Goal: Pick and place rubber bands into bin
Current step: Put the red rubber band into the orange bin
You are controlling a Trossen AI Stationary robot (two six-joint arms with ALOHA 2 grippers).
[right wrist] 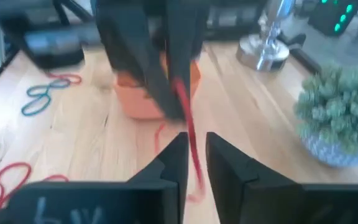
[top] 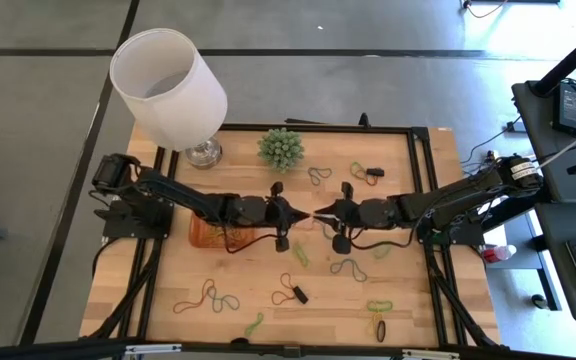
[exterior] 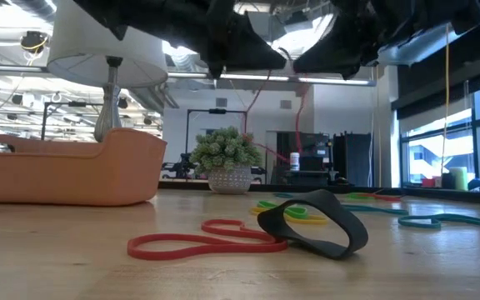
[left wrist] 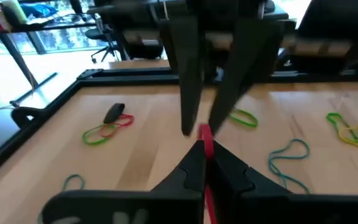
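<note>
- Wooden slats make up the table [top: 268,300], framed in black, with grey floor around it and a bright workshop behind.
- A white lampshade [top: 168,88] on a metal base stands at the far left corner, and a spiky green plant [top: 281,148] sits next to it along the far edge.
- Rubber bands [top: 208,299] lie scattered over the wood in green, red, blue-grey, yellow and black; in the low view a red loop [exterior: 198,242] and a black one [exterior: 315,223] lie closest.
- The orange bin [top: 200,234] sits left of centre, partly under the left arm, with a few bands inside.
- Both arms reach in from the sides and meet tip to tip above the middle of the table.
- The left tool [left wrist: 202,151] is pinched shut on a red rubber band [left wrist: 207,144], seen between its fingers in its wrist view.
- The right tool [right wrist: 193,142] faces it with its jaws a narrow gap apart; the same red band [right wrist: 188,134] runs through that gap, loose rather than pinched as far as I can see.
- From the right wrist view the bin [right wrist: 140,99] lies just behind the left tool.
</note>
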